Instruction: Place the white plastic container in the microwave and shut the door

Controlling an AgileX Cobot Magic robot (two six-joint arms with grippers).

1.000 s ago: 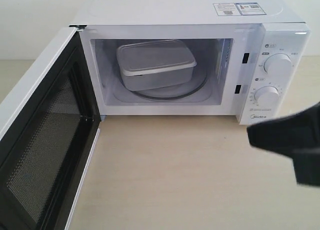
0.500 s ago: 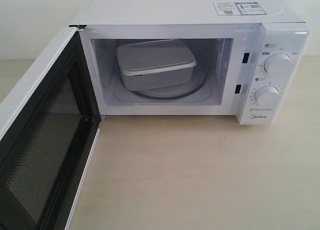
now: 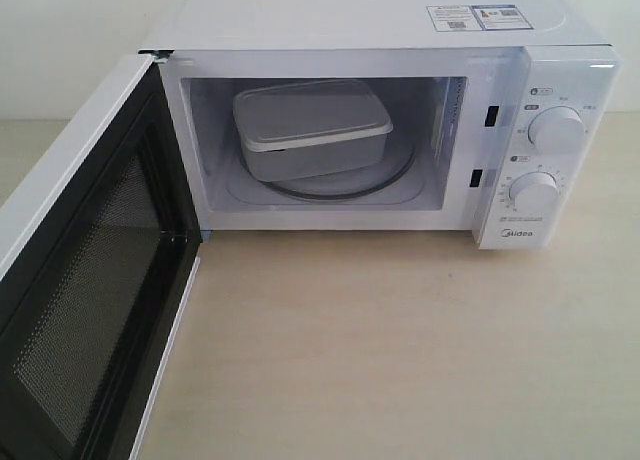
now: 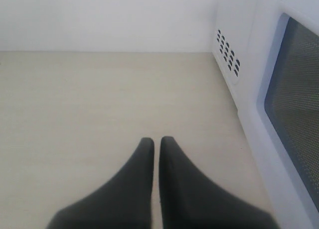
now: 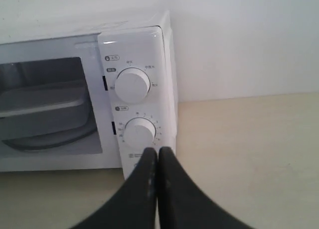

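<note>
The microwave (image 3: pixel 380 20) is filling the upper half of the exterior view, with its door (image 3: pixel 80 280) standing wide open at the lower left. The white plastic container (image 3: pixel 310 130) is sitting inside on the glass turntable (image 3: pixel 395 175), upper centre. The left gripper (image 4: pixel 156 142) and right gripper (image 5: pixel 158 152) are both keeping their fingers pressed together, gripping nothing.

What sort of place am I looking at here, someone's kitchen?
Likely a test bench mimicking a kitchen counter: one white microwave, its door open and a food box inside, on a pale wooden tabletop against a plain white wall.
</note>
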